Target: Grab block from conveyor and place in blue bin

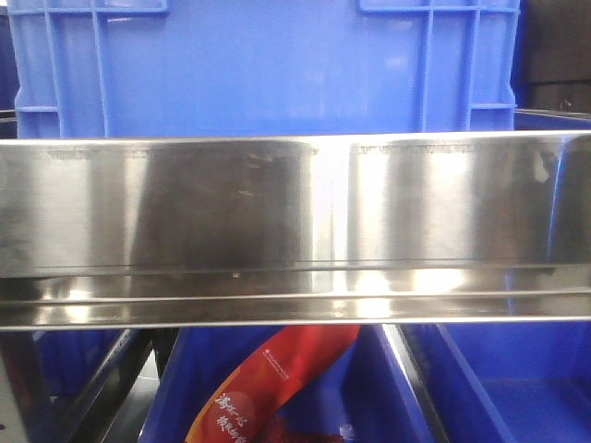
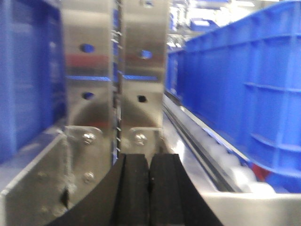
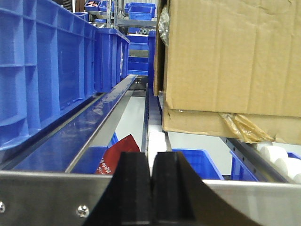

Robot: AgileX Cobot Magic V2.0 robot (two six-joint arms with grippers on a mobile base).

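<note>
No block shows in any view. A large blue bin [image 1: 268,65] fills the top of the front view, behind a steel conveyor rail [image 1: 295,212]. My left gripper [image 2: 149,183] is shut, its black fingers pressed together with nothing between them, pointing at steel brackets [image 2: 89,70]. White conveyor rollers [image 2: 235,174] run along its right, under another blue bin [image 2: 244,80]. My right gripper [image 3: 151,183] is also shut and holds nothing. It sits just above a steel rail [image 3: 42,193], facing down a line of blue bins [image 3: 42,70].
A big cardboard box [image 3: 230,56] sits on rollers [image 3: 277,157] at the right of the right wrist view. Lower blue bins [image 1: 517,388] stand under the rail; one holds a red printed packet [image 1: 268,383], also seen as a red packet [image 3: 115,155].
</note>
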